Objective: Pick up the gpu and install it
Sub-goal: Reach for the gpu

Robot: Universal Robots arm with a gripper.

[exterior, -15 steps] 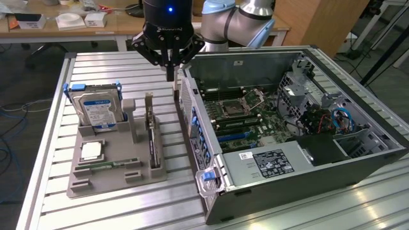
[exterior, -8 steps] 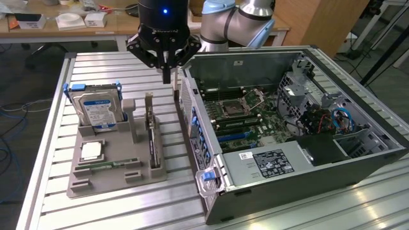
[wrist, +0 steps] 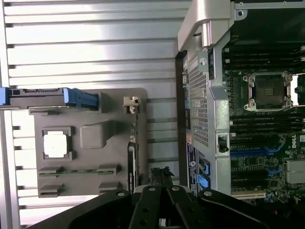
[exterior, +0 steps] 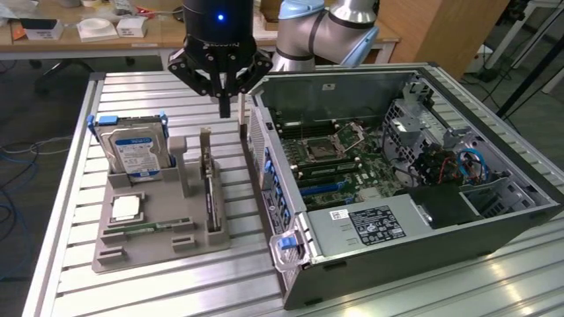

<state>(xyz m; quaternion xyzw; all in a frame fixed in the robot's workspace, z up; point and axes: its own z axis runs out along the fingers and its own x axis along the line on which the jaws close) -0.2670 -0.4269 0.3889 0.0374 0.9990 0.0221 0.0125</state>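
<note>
The gpu (exterior: 209, 188) stands on its long edge in a slot of the grey holder (exterior: 198, 246), left of centre in the exterior view, between the hard drive (exterior: 132, 150) and the wall of the open computer case (exterior: 414, 218). The pincer (exterior: 226, 109) hangs in the upper middle of that view, above and beyond the card's far end. Its jaws are pressed together on nothing, and it is well clear of the card.

In the wrist view the gpu (wrist: 134, 152) shows edge-on as a dark sliver, with its pale metal bracket (wrist: 131, 104) at one end and the pincer (wrist: 161, 172) closed just beside the other.

I'd judge the card light and stiff but delicate. It is a thin flat board with a hard bracket, and its faces are likely smooth enough to slip. The upper long edge is the free part, so a pinch across the two flat faces near the middle looks safest. The bottom edge sits in the slot, so it cannot be gripped there.

The holder looks like matte moulded plastic with blocky pockets. One pocket holds a square processor chip (exterior: 126, 209) and another a narrow memory stick (exterior: 145, 228). The desk (exterior: 158, 290) is ribbed, shiny aluminium slats. The case has perforated sheet-metal walls, and inside it lies a dark motherboard (exterior: 339, 155) with blue slots.
</note>
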